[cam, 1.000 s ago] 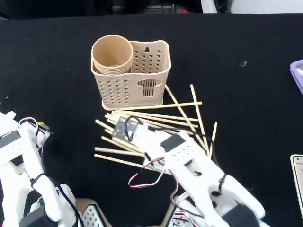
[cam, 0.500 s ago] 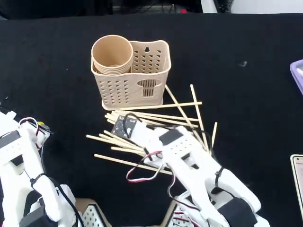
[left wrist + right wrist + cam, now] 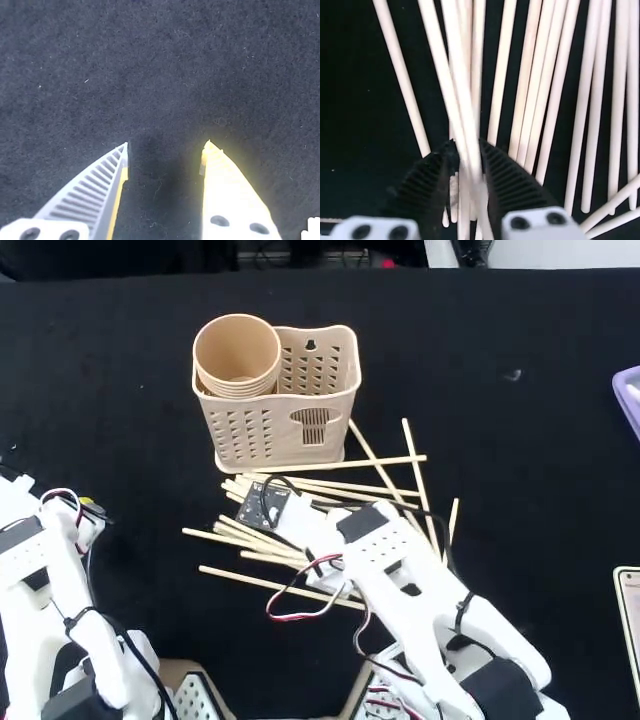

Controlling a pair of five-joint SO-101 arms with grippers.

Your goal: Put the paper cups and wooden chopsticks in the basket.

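Wide-open black surface [image 3: 520, 330] far and right of the basket [image 3: 320, 425], with plenty of room to swing through there. The basket's left half is plugged by a stack of cups [image 3: 237, 352], and its right half stands open from above. Just near the basket, chopsticks [image 3: 335, 485] fan across the surface, blocking any low approach from that side. The right arm [image 3: 400, 580] lies over that pile. The left gripper [image 3: 165, 150], jaws apart, hangs over bare surface at the near left. A purple object [image 3: 628, 390] clips the right edge.
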